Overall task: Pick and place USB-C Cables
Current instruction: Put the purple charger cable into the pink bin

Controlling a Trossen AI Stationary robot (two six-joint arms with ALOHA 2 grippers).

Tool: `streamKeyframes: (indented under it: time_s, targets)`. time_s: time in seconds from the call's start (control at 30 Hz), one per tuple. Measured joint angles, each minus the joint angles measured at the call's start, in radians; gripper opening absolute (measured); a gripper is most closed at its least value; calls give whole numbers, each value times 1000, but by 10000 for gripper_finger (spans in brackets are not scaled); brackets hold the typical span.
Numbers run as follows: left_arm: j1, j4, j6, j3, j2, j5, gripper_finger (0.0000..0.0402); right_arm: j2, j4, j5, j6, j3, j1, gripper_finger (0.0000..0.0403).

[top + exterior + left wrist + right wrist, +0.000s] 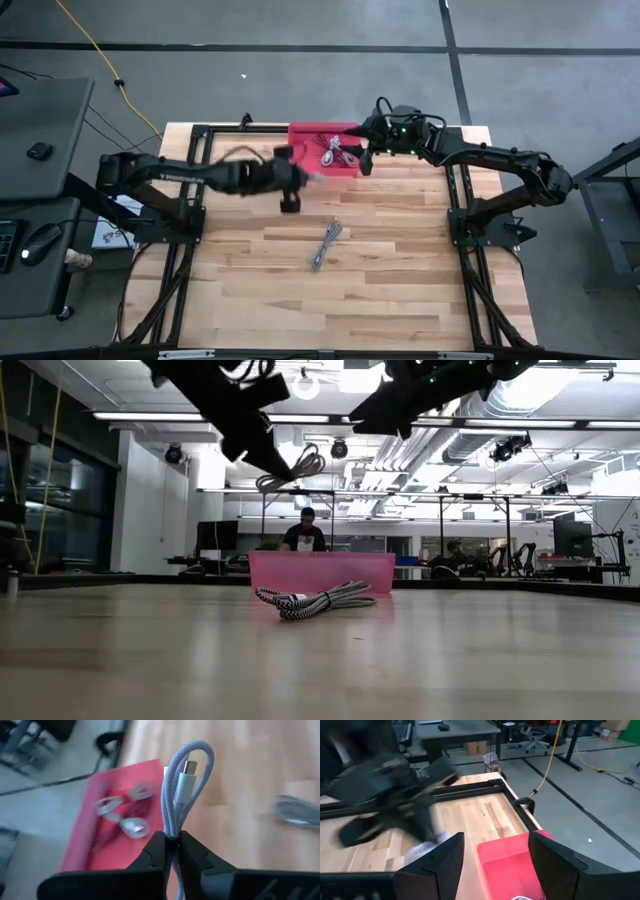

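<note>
My left gripper [171, 837] is shut on a pale grey braided USB-C cable bundle [182, 780] and carries it above the table, near the red tray's [312, 135] near left corner. In the low view the bundle [293, 470] hangs high over the tray [320, 571]. Several more bundled cables [338, 150] lie inside the tray. Another grey bundle [327, 243] rests flat on the wood at mid-table [315, 600]. My right gripper [495, 840] is open and hovers over the tray's right end [364, 158], touching nothing. My left gripper pinches the cable bundle between its two fingers [155, 850], several strands together, at a spot [171, 827] below the looped end. The loop and a white USB-C plug [186, 777] stick out past the fingertips. The bundle is lifted clear of table and tray.
The black frame rails [200, 215] run along both sides and the far edge of the wooden table. Bare wood [330, 300] stretches toward the near edge. A yellow cord [95, 50] lies on the floor beyond the table. A person sits far behind the tray [305, 532].
</note>
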Motion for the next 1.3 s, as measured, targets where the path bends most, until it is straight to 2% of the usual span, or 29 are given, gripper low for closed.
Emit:
streamKeyframes:
  time_s: [0.23, 0.47, 0.63, 0.93, 1.1, 1.3]
  targets:
    - [238, 178, 48, 0, -1, 135, 4, 0, -60, 3, 5, 0, 46, 213]
    - [376, 288, 40, -1, 53, 292, 4, 0, -74, 3, 18, 0, 110, 213]
    - [414, 402, 3, -1, 139, 334, 4, 0, -75, 3, 19, 0, 152, 213]
    - [457, 414, -5, -1, 295, 333, 11, -1, -135, 4, 11, 0, 205, 213]
    - [460, 425, -4, -1, 339, 329, 35, -1, -196, 2, 7, 0, 233, 213]
    - [460, 440, -4, -1, 347, 329, 83, 0, -219, 1, -36, 0, 271, 213]
